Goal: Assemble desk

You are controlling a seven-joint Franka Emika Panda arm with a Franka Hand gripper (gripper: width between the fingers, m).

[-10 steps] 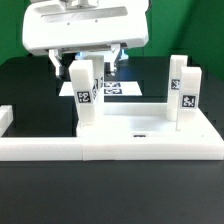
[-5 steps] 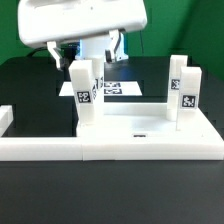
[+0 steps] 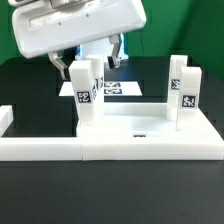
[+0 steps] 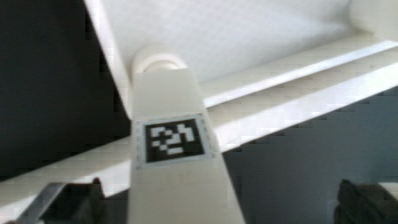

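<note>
On the black table (image 3: 30, 200) lies the desk's shallow white plastic top (image 3: 150, 130) with its raised rim, pushed up against the long low white border rail (image 3: 40, 150). Four short square white plastic legs stand upright on it: two tagged legs on the exterior view's left (image 3: 84, 95) and two tagged legs on the exterior view's right (image 3: 183, 90). Behind them the flat marker board (image 3: 118, 88) lies on the table.

The white robot arm hangs above the left legs, tilted, with the jaws (image 3: 88, 58) spread wide and empty; the wrist view looks down along one of them, dark fingertips (image 4: 68, 200) on either side.

Likely risk: if the tilted arm descends off-centre, one finger could strike the leg's top and knock it askew or loose, whether or not it is fully seated, which I cannot tell.
</note>
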